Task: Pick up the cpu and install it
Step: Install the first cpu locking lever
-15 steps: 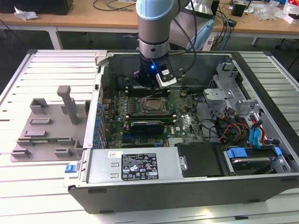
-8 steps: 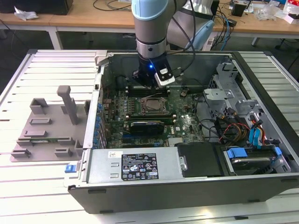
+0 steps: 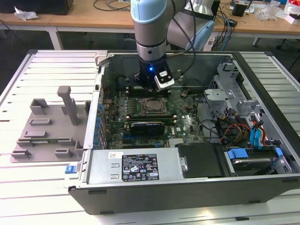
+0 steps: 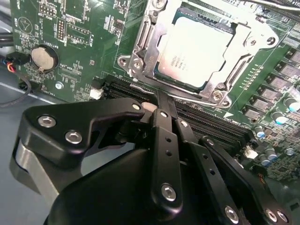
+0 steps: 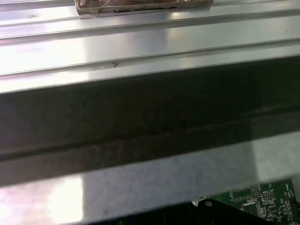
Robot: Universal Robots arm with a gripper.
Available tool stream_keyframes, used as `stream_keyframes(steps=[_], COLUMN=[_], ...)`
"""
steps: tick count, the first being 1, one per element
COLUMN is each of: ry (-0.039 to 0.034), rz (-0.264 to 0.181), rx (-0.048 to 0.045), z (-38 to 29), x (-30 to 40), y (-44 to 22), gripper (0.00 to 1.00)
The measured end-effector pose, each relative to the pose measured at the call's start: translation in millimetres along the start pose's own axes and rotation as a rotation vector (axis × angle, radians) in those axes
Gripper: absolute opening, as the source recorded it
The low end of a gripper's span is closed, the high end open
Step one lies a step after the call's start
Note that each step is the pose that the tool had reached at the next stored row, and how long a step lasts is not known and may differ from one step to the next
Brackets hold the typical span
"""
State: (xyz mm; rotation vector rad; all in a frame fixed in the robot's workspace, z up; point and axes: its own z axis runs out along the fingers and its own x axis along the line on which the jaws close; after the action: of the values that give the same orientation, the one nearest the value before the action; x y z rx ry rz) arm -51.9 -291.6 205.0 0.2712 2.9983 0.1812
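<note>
The cpu (image 4: 194,51), a flat square chip with a silver-grey top, lies in the socket on the green motherboard (image 4: 79,42), ringed by the metal socket frame (image 4: 140,47). In the exterior view the cpu (image 3: 152,107) sits mid-board inside the open computer case. My gripper (image 4: 163,101) hangs just beside the socket, over the dark memory slots (image 4: 211,124), its black fingers drawn together and shut with nothing seen between them. In the exterior view the gripper (image 3: 152,86) is low in the case, at the far edge of the socket.
The open computer case (image 3: 140,192) lies on a slatted white table (image 3: 28,197). A grey plastic fixture tray (image 3: 47,126) stands at the exterior view's left. Cables (image 3: 234,131), blue drive clips (image 3: 258,138) and a metal drive cage (image 3: 229,89) crowd the case's right side. A coin battery (image 4: 43,57) sits on the board.
</note>
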Motion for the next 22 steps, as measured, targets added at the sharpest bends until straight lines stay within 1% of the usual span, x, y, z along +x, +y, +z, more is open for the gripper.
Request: stream_keyframes(steps=[1, 2, 4, 5, 8, 9, 10, 11, 12, 13, 15, 18, 19, 20, 21, 22], ry=[-0.0015, -0.0047, -0.0078, -0.0094, -0.0112, -0.0112, -0.011, -0.0113, -0.011, -0.011, -0.0109, -0.0109, -0.0112, -0.0113, -0.0127, -0.0134], rz=[0.005, 0.016, 0.027, 0.029, 0.034, 0.034, 0.034, 0.034, 0.034, 0.034, 0.034, 0.034, 0.034, 0.034, 0.033, 0.032], rx=[0.002, 0.0054, 0.0075, 0.0058, 0.0071, 0.006, 0.0029, 0.0015, 0.0022, 0.0022, 0.0024, 0.0026, 0.0029, 0.0041, 0.0116, 0.0152], z=[0.7, 2.3, 4.3, 5.4, 6.1, 6.2, 6.3, 5.1, -1.2, -5.7, -16.8, -23.5, -23.7, -24.0, -24.4, -24.8], x=[0.1, 0.2, 0.5, 0.6, 0.7, 0.7, 0.7, 0.4, -0.3, -0.8, -2.1, -2.8, -3.0, -3.1, -4.0, -4.6], y=[-0.1, -0.3, -0.7, -0.6, -0.9, -0.9, -0.8, -0.4, 0.3, 0.9, 2.3, 3.2, 3.1, 1.8, -2.6, -5.8], gripper=[0.11, 0.11, 0.11, 0.11, 0.11, 0.11, 0.11, 0.11, 0.11, 0.11, 0.11, 0.11, 0.11, 0.11, 0.11, 0.11])
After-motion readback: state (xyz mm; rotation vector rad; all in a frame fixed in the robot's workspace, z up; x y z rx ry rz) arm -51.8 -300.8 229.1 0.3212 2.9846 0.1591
